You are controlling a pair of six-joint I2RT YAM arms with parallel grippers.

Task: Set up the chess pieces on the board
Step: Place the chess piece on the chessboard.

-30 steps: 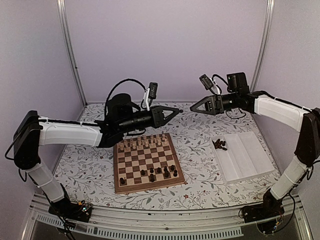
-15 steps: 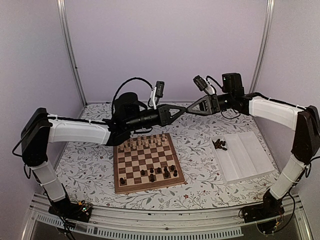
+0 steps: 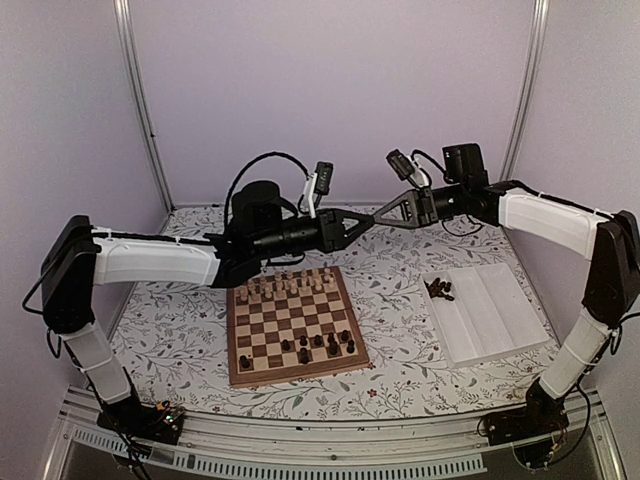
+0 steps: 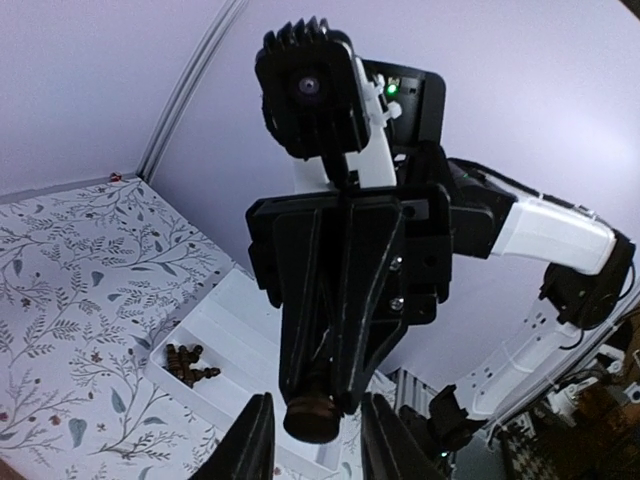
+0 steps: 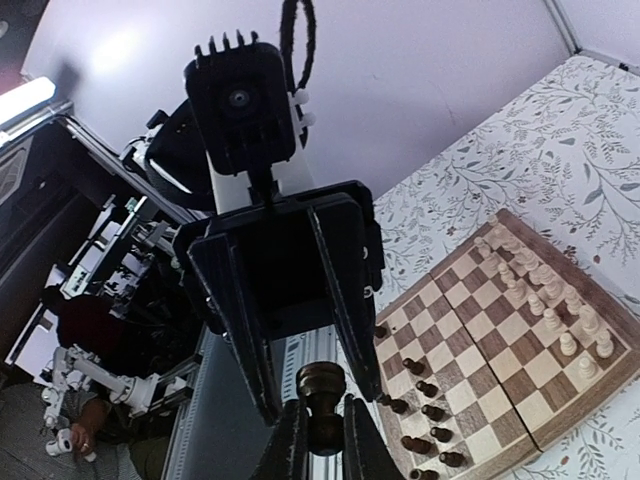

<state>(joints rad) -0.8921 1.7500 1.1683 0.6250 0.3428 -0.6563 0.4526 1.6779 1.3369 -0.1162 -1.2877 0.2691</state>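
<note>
Above the far edge of the table (image 3: 400, 262), about midway between its sides, the two grippers meet tip to tip in the air. The right gripper (image 5: 320, 445) is clamped on a dark chess piece (image 4: 314, 417), with the stem pinched between its fingers. The left gripper (image 4: 312, 450) faces it head-on. Its fingers (image 4: 255, 445) stand apart on either side of the piece, and a sliver of daylight shows on each side, so the right one alone seems to carry it.

The piece appears to lie level along the line the two grippers share. Its broad round end points at the left gripper and the rest runs back into the right one's grasp. To be stood on a square it will have to be tipped upright.

The board (image 3: 232, 340) lies below, nearer the front edge of the table and left of the meeting point. Pale chessmen (image 3: 290, 287) line its far edge and a few chess pieces (image 3: 318, 345) stand along its near edge. More dark ones sit heaped in the far-left corner of the white tray (image 3: 495, 315) by the table's right edge.

The left arm reaches across just beyond the board's far edge and is the nearer to it. The right arm would need to come down, forward and leftward to reach a square. I judge the left should first draw straight back.
</note>
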